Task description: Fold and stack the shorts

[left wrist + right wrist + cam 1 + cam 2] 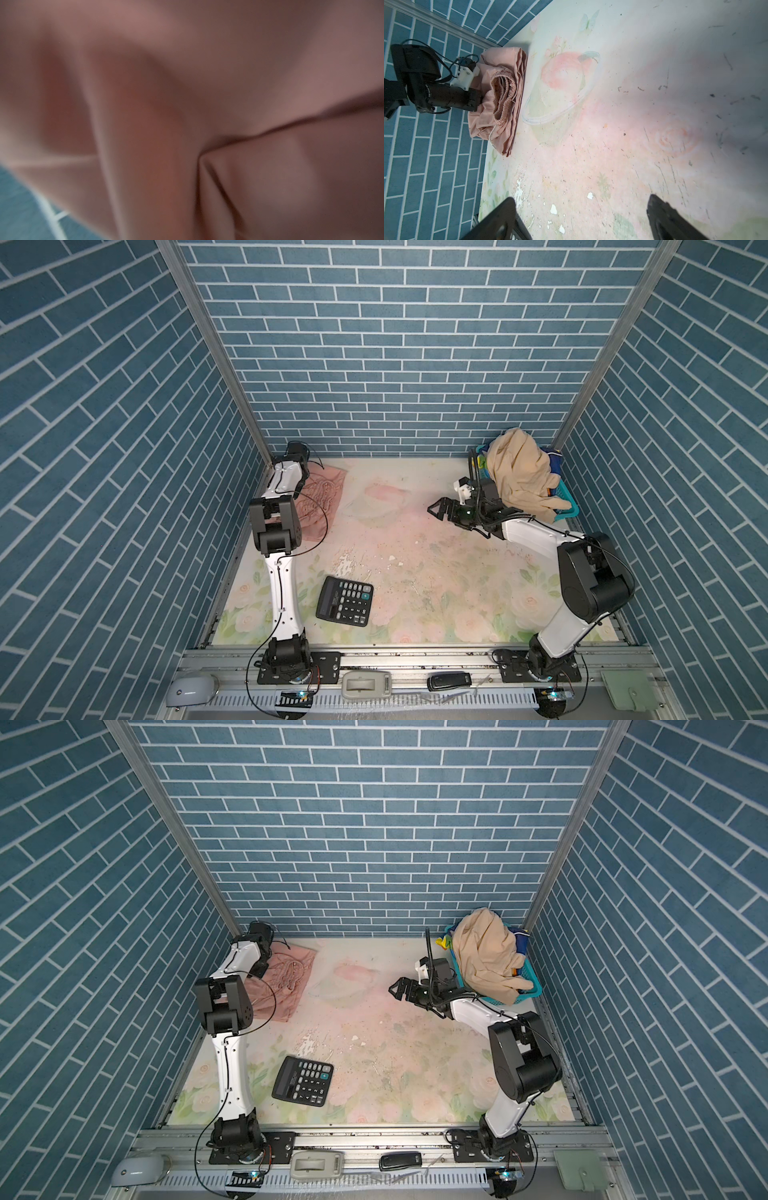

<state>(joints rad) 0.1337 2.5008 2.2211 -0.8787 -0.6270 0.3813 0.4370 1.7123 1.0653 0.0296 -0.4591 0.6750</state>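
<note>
while against left hand [478, 101], salmon-pink shorts [506, 104]

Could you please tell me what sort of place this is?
Probably a robot test booth, not a real home: brick-print panels on metal posts, a flower-print table, and a left arm and right arm bolted to a front rail.

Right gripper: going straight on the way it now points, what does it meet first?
Bare table lies ahead, then probably the salmon-pink shorts. If the open right gripper tilts down, the table comes first; depth is unclear.
</note>
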